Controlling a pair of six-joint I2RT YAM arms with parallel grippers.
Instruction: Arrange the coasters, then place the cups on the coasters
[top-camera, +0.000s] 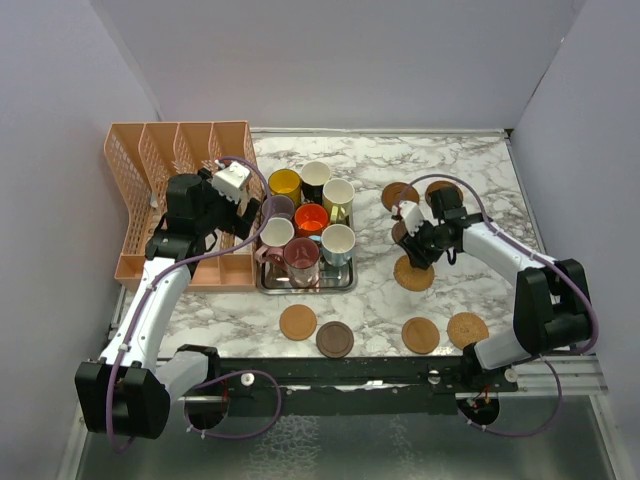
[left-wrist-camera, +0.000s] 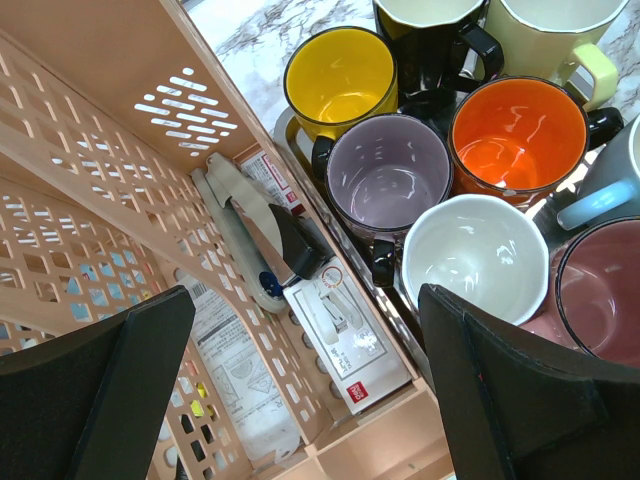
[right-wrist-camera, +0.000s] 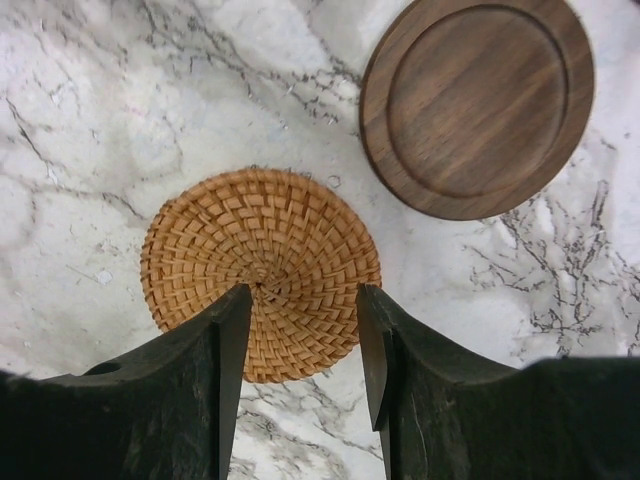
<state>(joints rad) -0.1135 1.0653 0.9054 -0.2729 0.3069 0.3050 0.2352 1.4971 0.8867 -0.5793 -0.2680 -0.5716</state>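
Eight cups crowd the steel tray (top-camera: 344, 281), among them yellow (left-wrist-camera: 340, 80), orange (left-wrist-camera: 515, 130) and purple (left-wrist-camera: 390, 180) ones. Coasters lie spread on the marble: two at the front left (top-camera: 297, 322), two at the front right (top-camera: 467, 330), two at the back (top-camera: 400, 195). A woven coaster (right-wrist-camera: 260, 250) lies flat on the marble under my right gripper (right-wrist-camera: 305, 300), which is open with nothing between its fingers. A dark wooden coaster (right-wrist-camera: 477, 105) lies beside it. My left gripper (left-wrist-camera: 305, 390) stands wide open and empty over the organizer's edge, next to the tray.
A peach plastic organizer (top-camera: 140, 170) with slots stands left of the tray, holding a boxed stapler (left-wrist-camera: 345, 335) and papers. Walls close in the table on the left, back and right.
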